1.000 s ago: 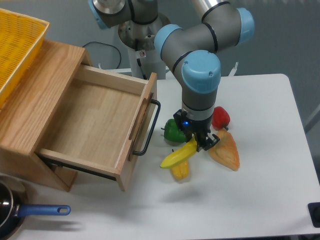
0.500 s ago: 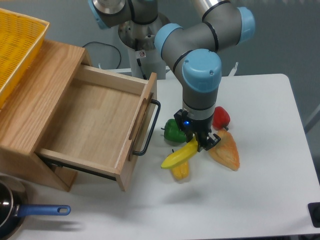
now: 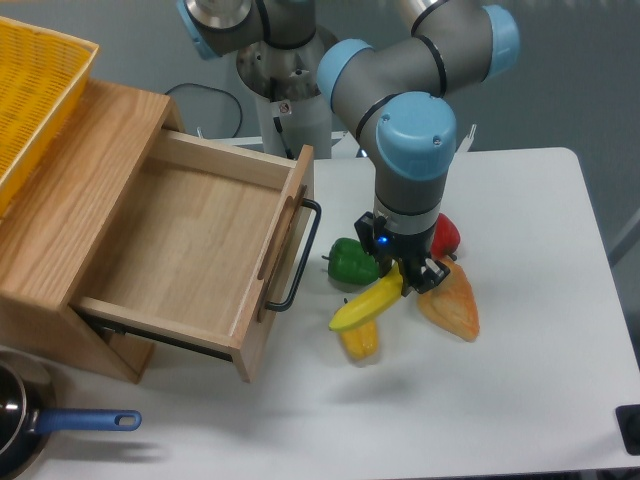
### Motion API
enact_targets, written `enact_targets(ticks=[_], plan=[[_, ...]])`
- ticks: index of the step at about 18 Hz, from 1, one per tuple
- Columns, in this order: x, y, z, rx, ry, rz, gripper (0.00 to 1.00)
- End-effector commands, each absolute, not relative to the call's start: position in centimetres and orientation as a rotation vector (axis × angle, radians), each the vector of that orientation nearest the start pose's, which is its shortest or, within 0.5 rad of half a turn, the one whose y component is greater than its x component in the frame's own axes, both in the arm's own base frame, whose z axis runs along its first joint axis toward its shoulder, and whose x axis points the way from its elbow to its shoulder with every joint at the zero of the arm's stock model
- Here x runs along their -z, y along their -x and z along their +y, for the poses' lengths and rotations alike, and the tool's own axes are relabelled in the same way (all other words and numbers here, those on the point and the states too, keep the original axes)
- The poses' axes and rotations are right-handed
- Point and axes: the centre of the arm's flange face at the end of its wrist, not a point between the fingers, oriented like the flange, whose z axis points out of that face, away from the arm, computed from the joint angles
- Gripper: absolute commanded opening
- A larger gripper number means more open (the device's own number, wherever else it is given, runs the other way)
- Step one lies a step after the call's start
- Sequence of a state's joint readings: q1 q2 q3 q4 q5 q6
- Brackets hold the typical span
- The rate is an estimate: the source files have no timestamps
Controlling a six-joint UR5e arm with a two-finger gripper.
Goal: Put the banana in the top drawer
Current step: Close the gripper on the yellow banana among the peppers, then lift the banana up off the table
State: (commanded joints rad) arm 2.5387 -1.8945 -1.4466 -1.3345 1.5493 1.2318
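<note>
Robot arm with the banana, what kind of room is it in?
Probably a robot lab, not a kitchen. The pincer holds a banana over a plain white table, beside a bare wooden top drawer, with cables behind.

Arm's two-finger gripper [image 3: 410, 282] shifted slightly right and up, carrying the long curved yellow banana [image 3: 366, 303] with it; banana's free end now a bit higher.

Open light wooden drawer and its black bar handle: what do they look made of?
The open light wooden drawer looks like pale unpainted wood, matte, with visible grain lines. Its black bar handle looks like thin bent metal rod with a dark coating, though plastic cannot be excluded.
</note>
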Motion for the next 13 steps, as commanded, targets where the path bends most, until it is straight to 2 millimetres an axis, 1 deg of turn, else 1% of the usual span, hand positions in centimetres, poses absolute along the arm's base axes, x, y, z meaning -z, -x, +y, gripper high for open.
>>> enact_targets(ticks=[3, 5, 9, 10, 12, 13], plan=[[-41.1, 43.0, 46.1, -0.034, 3.028, 0.393, 0.43], [-41.6, 43.4, 45.4, -0.03, 3.02, 0.372, 0.43], [-42.5, 43.4, 45.1, 0.0, 3.036, 0.367, 0.43], [-42.8, 43.1, 44.9, 0.027, 3.046, 0.367, 0.43], [-44.4, 42.1, 44.5, 0.023, 3.044, 0.372, 0.43], [-44.6, 41.8, 44.3, 0.035, 3.048, 0.372, 0.43]])
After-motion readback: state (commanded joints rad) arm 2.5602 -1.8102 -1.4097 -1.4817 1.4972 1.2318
